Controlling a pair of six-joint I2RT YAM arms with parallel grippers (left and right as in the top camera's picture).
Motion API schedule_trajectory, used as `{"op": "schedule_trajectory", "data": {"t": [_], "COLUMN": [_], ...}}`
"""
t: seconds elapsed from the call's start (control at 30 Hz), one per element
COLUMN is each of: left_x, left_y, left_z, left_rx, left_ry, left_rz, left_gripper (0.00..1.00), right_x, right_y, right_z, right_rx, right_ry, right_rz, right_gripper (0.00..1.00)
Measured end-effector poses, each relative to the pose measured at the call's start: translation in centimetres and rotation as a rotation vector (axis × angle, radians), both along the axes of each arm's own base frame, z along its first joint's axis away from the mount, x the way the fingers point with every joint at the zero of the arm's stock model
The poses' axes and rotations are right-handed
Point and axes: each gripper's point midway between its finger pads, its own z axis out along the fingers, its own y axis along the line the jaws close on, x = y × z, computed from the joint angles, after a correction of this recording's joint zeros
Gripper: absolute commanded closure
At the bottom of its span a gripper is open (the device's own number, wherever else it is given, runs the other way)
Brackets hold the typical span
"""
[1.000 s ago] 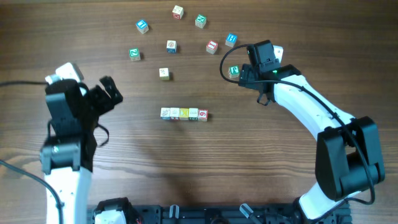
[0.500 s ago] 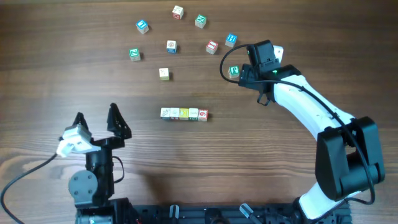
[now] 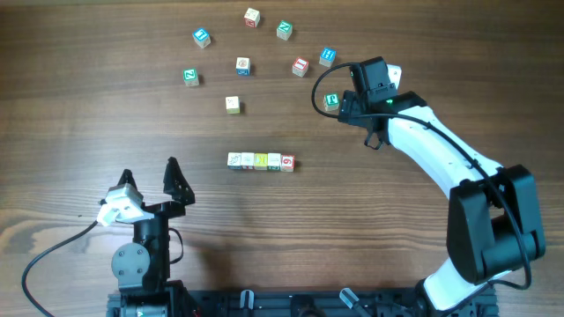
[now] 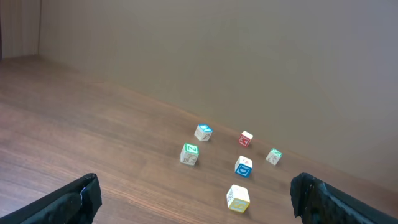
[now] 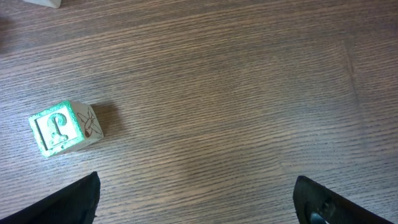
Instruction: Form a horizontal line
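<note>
The left gripper (image 3: 149,169) sits well above the near-left of the table (image 3: 79,97), jaws spread wide, nothing btwn them. Its wrist cam shows both black fingertips (image 4: 79,200) at the bottom corners and, well beyond, loose cubes: a yellow cube (image 4: 237,197) nearest, then a blue cube (image 4: 244,165), a green-faced cube (image 4: 189,154), a red-marked cube (image 4: 246,138) and a teal cube (image 4: 203,132). The row isn't in that view.

The right gripper (image 3: 345,99) is at the far right, also wide open and empty. Its wrist cam (image 5: 196,205) shows bare wood, the edge of another cube at the top left, plus one green letter cube (image 5: 59,127), off to the left, clear of both fingers. Overhead puts that cube (image 3: 331,100) just beside the gripper.

Only the overhead cam shows the horizontal line (image 3: 261,161): mid-table, btwn the two arms, well apart from both grippers and from the scatter above it. Long axis runs straight left-to-right across the overhead view. Five tiny cubes, edge to edge: whitish faces, a yellow one approx mid-row, a red mark on the right-end cube. Letters too small to read.
</note>
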Motion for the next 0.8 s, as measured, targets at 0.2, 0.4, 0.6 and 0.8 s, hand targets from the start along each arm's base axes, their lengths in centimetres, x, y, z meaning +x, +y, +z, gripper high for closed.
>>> {"op": "schedule_trajectory", "data": {"t": [0.2, 0.4, 0.6, 0.8], "left_x": [-0.1, -0.1, 0.0, -0.1], "left_y": [0.0, 0.0, 0.0, 0.4], "left_z": [-2.3, -2.3, -2.3, -2.2], "left_rx": [-0.007, -0.007, -0.008, 0.000], "left_ry": [0.092, 0.092, 0.092, 0.088], "left_rz": [0.000, 0.000, 0.000, 0.024], "left_gripper": [0.00, 0.00, 0.00, 0.00], "right_x": [0.0, 0.0, 0.0, 0.0], "right_y": [0.0, 0.0, 0.0, 0.0], "right_z": [0.0, 0.0, 0.0, 0.0], "right_rx": [0.000, 0.000, 0.000, 0.000], "right_ry": [0.000, 0.000, 0.000, 0.000], "right_rz": [0.000, 0.000, 0.000, 0.000], "right_gripper": [0.00, 0.00, 0.00, 0.01]}}
